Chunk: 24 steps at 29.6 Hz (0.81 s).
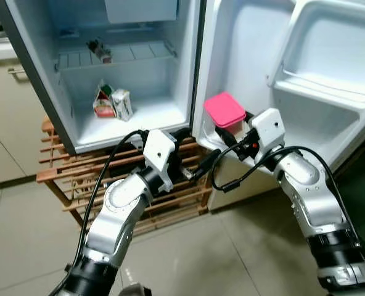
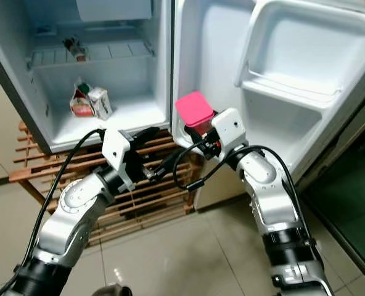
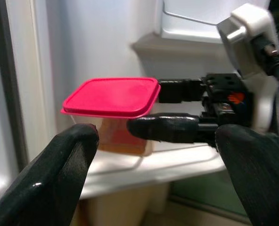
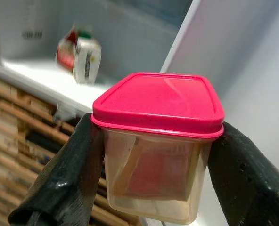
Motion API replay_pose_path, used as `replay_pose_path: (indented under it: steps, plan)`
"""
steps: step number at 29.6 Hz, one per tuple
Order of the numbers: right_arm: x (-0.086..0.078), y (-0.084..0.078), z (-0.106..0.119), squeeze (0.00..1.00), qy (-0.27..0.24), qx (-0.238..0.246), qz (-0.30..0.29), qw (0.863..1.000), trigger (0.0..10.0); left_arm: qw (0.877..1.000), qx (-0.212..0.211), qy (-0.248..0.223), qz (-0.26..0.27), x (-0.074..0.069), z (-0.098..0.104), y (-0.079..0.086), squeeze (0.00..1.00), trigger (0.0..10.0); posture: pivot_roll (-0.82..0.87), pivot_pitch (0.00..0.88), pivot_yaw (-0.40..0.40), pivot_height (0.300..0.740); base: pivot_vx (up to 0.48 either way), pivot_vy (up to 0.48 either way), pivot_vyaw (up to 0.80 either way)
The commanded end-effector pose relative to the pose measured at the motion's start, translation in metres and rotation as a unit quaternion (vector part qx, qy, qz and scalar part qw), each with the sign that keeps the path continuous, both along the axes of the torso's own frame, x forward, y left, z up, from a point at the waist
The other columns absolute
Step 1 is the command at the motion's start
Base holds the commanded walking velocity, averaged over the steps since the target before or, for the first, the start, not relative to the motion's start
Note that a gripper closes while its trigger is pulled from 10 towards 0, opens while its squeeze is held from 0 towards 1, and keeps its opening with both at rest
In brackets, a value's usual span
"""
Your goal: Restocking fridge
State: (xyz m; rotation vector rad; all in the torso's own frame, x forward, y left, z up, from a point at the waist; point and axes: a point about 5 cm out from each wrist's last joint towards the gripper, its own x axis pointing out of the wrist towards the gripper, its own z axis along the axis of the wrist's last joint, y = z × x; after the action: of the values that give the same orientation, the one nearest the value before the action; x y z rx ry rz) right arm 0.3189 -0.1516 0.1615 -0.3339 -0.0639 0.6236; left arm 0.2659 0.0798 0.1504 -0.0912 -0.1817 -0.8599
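Right wrist view: right gripper [image 4: 153,155] clamps pink-lidded container [image 4: 156,141]; left wrist view: left gripper [image 3: 153,155] open, just beside it.

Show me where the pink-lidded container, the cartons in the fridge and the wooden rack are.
pink-lidded container [image 4: 158,101]: right wrist view, middle of the pink lid.
cartons [image 1: 111,103]: left eye view, between the two on the fridge floor.
wooden rack [image 1: 62,169]: left eye view, a front slat under the fridge.
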Motion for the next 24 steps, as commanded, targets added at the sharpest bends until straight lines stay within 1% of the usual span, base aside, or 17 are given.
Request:
replay_pose_path:
  steps: [1,4,5,6,7,9,11,15,17,20,21,22,24]
  plan:
    - [0.0,-0.004,0.005,0.0,-0.013,-0.03,0.02,0.999,0.0,0.999,-0.02,-0.007,-0.027,-0.009,0.007,-0.006,0.0,10.0,-0.1,0.101,-0.094,0.74,0.0,0.0,0.0]
    - [0.001,-0.007,0.007,0.0,-0.027,-0.057,0.031,0.998,0.0,0.999,-0.028,-0.004,-0.04,-0.018,0.008,-0.005,0.0,10.0,-0.09,0.125,-0.097,0.74,0.0,0.0,0.0]
    - [0.004,-0.008,0.012,0.0,-0.048,-0.077,0.031,0.995,0.0,0.999,-0.028,-0.002,-0.044,-0.024,0.007,-0.003,0.0,10.0,-0.09,0.14,-0.094,0.74,0.0,0.0,0.0]
    - [0.004,-0.008,0.012,0.0,-0.048,-0.077,0.031,0.995,0.0,0.999,-0.028,-0.002,-0.044,-0.024,0.007,-0.003,0.0,10.0,-0.09,0.14,-0.094,0.74,0.0,0.0,0.0]
    - [0.005,-0.009,0.015,0.0,-0.064,-0.09,0.026,0.993,0.0,0.999,-0.029,-0.001,-0.044,-0.028,0.008,-0.002,0.0,10.0,-0.08,0.146,-0.091,0.74,0.0,0.0,0.0]
    - [0.011,-0.012,0.022,0.0,-0.1,-0.122,-0.002,0.987,0.0,0.999,-0.031,0.005,-0.045,-0.035,0.008,0.002,0.0,10.0,-0.07,0.156,-0.087,0.74,0.0,0.0,0.0]
    - [0.015,-0.014,0.027,0.0,-0.124,-0.142,-0.028,0.982,0.0,0.999,-0.031,0.011,-0.038,-0.041,0.009,0.008,0.0,10.0,-0.07,0.167,-0.082,0.74,0.0,0.0,0.0]
    - [0.016,-0.016,0.033,0.0,-0.164,-0.162,-0.051,0.972,0.0,0.999,-0.026,0.017,-0.018,-0.052,0.011,0.017,0.0,10.0,-0.05,0.197,-0.07,0.74,0.0,0.0,0.0]
    - [0.016,-0.015,0.033,0.0,-0.177,-0.16,-0.055,0.97,0.0,1.0,-0.022,0.019,-0.008,-0.057,0.013,0.022,0.0,10.0,-0.04,0.207,-0.067,0.74,0.0,0.0,0.0]
    - [0.014,-0.009,0.028,0.0,-0.182,-0.158,-0.031,0.97,0.0,1.0,-0.019,0.024,-0.004,-0.063,0.016,0.026,0.0,10.0,-0.02,0.229,-0.054,0.74,0.0,0.0,0.0]
    - [0.014,-0.009,0.028,0.0,-0.182,-0.158,-0.031,0.97,0.0,1.0,-0.019,0.024,-0.004,-0.063,0.016,0.026,0.0,10.0,-0.02,0.229,-0.054,0.74,0.0,0.0,0.0]
    - [0.011,-0.004,0.026,0.0,-0.193,-0.158,-0.009,0.968,0.0,1.0,-0.018,0.025,-0.002,-0.067,0.018,0.027,0.0,10.0,-0.02,0.236,-0.05,0.74,0.0,0.0,0.0]
    - [0.011,-0.002,0.025,0.0,-0.192,-0.157,0.0,0.969,0.0,0.999,-0.016,0.027,-0.001,-0.068,0.019,0.027,0.0,10.0,-0.01,0.241,-0.048,0.74,0.0,0.0,0.0]
